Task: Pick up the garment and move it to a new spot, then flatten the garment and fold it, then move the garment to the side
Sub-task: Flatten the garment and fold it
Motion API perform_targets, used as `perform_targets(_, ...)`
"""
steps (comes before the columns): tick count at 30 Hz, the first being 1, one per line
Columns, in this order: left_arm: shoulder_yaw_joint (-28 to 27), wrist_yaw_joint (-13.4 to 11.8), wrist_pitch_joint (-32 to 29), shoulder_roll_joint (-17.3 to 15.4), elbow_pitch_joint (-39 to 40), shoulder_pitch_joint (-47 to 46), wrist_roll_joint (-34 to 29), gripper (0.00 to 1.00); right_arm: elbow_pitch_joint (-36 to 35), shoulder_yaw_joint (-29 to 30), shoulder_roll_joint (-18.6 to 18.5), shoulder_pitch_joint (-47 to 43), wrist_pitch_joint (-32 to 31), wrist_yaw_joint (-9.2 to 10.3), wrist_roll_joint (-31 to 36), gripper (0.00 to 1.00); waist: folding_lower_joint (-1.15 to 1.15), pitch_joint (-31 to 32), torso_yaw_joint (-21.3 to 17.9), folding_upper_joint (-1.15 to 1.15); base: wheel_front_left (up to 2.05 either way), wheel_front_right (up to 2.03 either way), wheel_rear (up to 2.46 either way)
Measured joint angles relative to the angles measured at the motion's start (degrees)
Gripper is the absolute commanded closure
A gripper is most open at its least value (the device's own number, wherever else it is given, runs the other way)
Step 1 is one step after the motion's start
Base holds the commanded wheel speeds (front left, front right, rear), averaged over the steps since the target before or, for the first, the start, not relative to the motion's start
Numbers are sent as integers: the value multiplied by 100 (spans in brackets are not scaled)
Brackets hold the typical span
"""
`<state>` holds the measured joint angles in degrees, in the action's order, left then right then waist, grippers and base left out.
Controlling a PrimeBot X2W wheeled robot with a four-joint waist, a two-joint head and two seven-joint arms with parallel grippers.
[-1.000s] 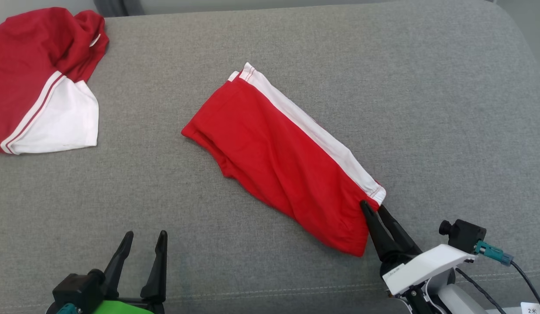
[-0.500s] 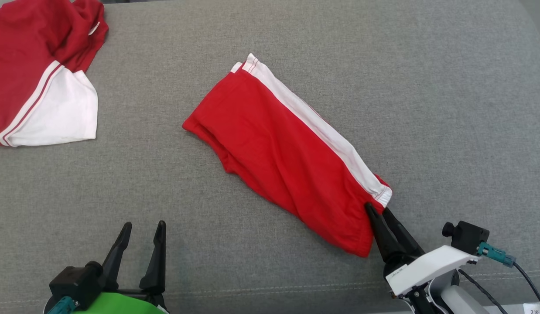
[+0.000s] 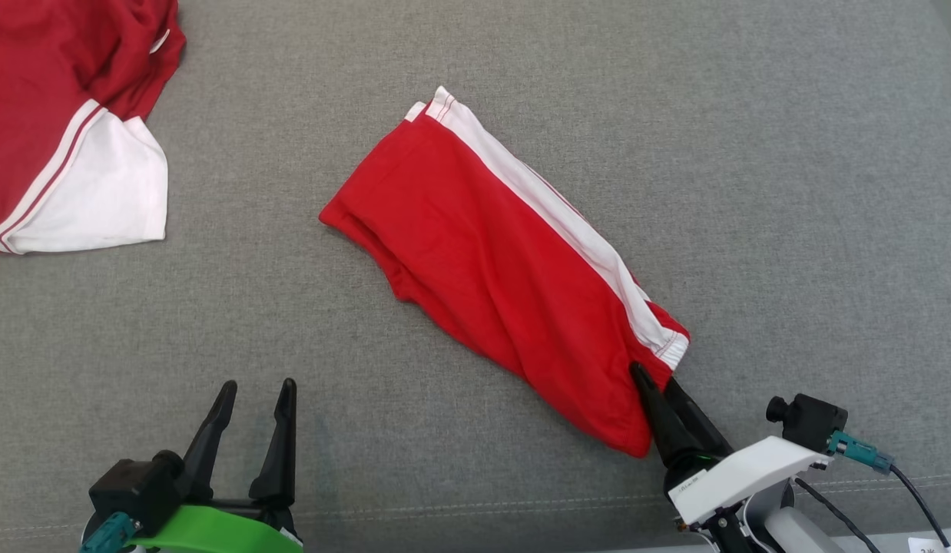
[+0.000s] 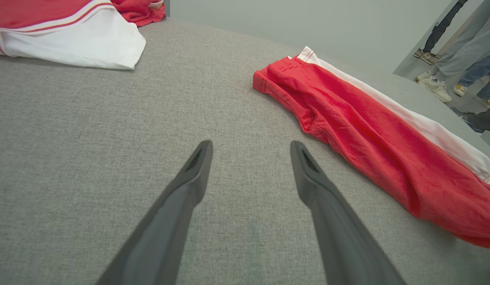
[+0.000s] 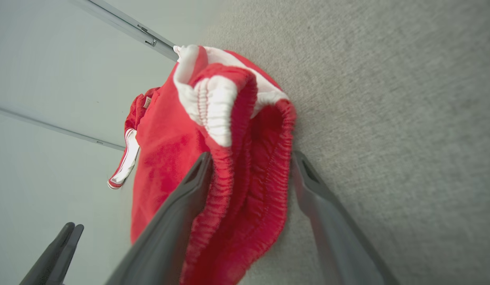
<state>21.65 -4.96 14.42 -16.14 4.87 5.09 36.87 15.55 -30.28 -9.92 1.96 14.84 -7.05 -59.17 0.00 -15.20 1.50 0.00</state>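
The garment (image 3: pixel 491 253), red shorts with a white side stripe, lies folded and slanted across the middle of the grey cushion (image 3: pixel 752 192). My right gripper (image 3: pixel 652 376) is at its near, waistband end. In the right wrist view the garment's (image 5: pixel 169 158) elastic waistband bulges between the two spread fingers of that gripper (image 5: pixel 251 156), which is open. My left gripper (image 3: pixel 258 384) stands open over bare cushion at the lower left, well clear of the garment (image 4: pixel 367 134), with nothing between the fingers of the left gripper (image 4: pixel 251 144).
A second red and white garment (image 3: pixel 53 115) lies crumpled at the far left corner. The cushion's front seam (image 3: pixel 475 511) runs just behind both grippers. Beyond the cushion, people's legs and shoes (image 4: pixel 447 71) stand on the floor.
The head view has tilted slightly. The right gripper has pushed a little further into the waistband end, and the white corner there has bunched up. The left gripper has kept its place.
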Motion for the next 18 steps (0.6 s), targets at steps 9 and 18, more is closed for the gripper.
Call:
perform_targets(9, -44, 46, 0, 34, -43, -1, 0, 0, 64, 44, 15, 30, 0, -1, -289, 0, 0, -26, 52, 0, 0, 0, 0)
perform_targets(18, -79, 92, 0, 62, -57, -12, -1, 0, 133, -46, 130, 118, -114, -2, -753, 61, 0, -43, 69, 0, 0, 0, 0)
